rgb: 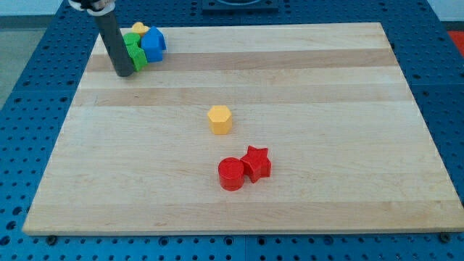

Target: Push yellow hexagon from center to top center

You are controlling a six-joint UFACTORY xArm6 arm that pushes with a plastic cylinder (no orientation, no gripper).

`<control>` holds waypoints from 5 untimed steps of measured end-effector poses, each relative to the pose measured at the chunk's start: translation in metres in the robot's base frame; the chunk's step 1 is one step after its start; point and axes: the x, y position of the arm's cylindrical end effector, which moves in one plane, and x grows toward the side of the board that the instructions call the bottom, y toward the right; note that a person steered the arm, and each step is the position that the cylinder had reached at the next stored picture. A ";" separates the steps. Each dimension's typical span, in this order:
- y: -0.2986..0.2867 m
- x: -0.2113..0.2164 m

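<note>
The yellow hexagon (220,119) sits near the middle of the wooden board (319,80). My tip (124,73) is at the view's top left, far up and left of the hexagon. It touches or nearly touches the left side of a green block (134,53). The dark rod rises from the tip toward the view's top edge.
A blue block (153,43) and a small yellow block (139,29) cluster with the green one at the top left. A red cylinder (232,175) and a red star (256,162) touch each other just below the hexagon. Blue perforated table surrounds the board.
</note>
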 end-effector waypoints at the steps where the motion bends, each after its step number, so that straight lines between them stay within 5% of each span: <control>1: 0.009 0.058; 3: 0.093 0.144; 5: 0.182 0.148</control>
